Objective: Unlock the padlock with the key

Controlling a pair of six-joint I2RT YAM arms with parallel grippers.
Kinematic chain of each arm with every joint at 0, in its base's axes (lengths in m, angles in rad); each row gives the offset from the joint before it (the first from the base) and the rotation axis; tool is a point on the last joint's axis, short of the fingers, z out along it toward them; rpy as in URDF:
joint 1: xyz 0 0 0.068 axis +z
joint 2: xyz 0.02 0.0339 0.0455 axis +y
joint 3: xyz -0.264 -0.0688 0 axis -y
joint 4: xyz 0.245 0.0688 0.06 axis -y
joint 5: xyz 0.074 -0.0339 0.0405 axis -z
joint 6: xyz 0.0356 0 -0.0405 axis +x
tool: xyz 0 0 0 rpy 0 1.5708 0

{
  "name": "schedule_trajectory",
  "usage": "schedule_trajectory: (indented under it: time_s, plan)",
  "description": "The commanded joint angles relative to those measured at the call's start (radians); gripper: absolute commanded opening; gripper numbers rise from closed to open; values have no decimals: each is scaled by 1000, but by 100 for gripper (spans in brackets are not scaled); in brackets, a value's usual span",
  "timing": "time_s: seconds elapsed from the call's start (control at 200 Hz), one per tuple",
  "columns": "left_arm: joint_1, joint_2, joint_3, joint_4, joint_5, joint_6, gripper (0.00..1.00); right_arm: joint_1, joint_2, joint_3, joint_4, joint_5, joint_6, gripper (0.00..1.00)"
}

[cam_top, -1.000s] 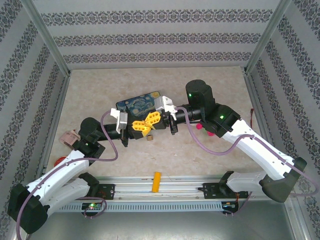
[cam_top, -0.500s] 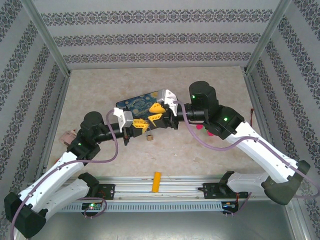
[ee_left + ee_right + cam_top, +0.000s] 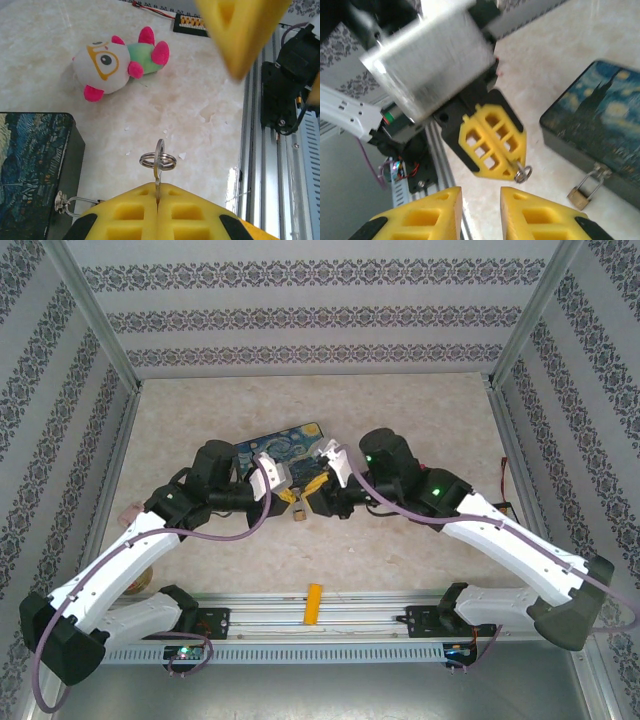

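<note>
Left gripper (image 3: 158, 192) has its yellow fingers pressed together, pinching the key (image 3: 157, 180). The thin metal sticks out of the seam between the fingertips, and a split key ring (image 3: 158, 161) hangs on the exposed end. In the right wrist view the left gripper (image 3: 492, 142) is seen from the front with its fingers together, and the key ring (image 3: 523, 173) is at its tip.

Right gripper (image 3: 480, 210) is spread and holds nothing. It points at the left gripper's tip, close to it but not touching.

Padlock (image 3: 582, 192) has a brass body and lies on the table (image 3: 545, 65). Its silvery shackle is hooked through the clasp (image 3: 600, 172) on the front wall of the starry-night tin (image 3: 600, 120). The padlock sits beside the key ring and slightly lower in the frame, near it with a gap between them, and the key is not in the lock.

In the top view the left gripper (image 3: 288, 496) and right gripper (image 3: 316, 486) meet tip to tip in front of the tin (image 3: 285, 443). The padlock (image 3: 298, 514) is just on their near side.

In the left wrist view the tin (image 3: 30, 165) is at the left and its clasp (image 3: 62, 202) is beside the left finger. The padlock body is hidden there.

A plush toy (image 3: 117, 57) lies on the table well beyond the key. An orange-yellow block (image 3: 314, 602) sits on the rail (image 3: 380, 605) at the near edge, well apart from the padlock.
</note>
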Motion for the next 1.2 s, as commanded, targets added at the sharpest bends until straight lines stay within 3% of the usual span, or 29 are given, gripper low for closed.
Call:
schedule_trajectory:
  time_s: [0.0, 0.62, 0.954, 1.094, 1.194]
  plan:
    - [-14, -4, 30, -74, 58, 48, 0, 10, -1, -45, 71, -45, 63, 27]
    - [-32, -45, 1, -84, 107, 63, 0, -1, 55, -41, 100, -116, 26, 27]
    - [-38, -41, 2, -91, 106, 69, 0, -13, 52, -41, 101, -135, 21, 21]
    - [-40, -41, 0, -91, 105, 69, 0, -13, 61, -42, 99, -147, 20, 15]
    - [-39, -43, -1, -91, 102, 69, 0, -13, 63, -47, 99, -153, 18, 3]
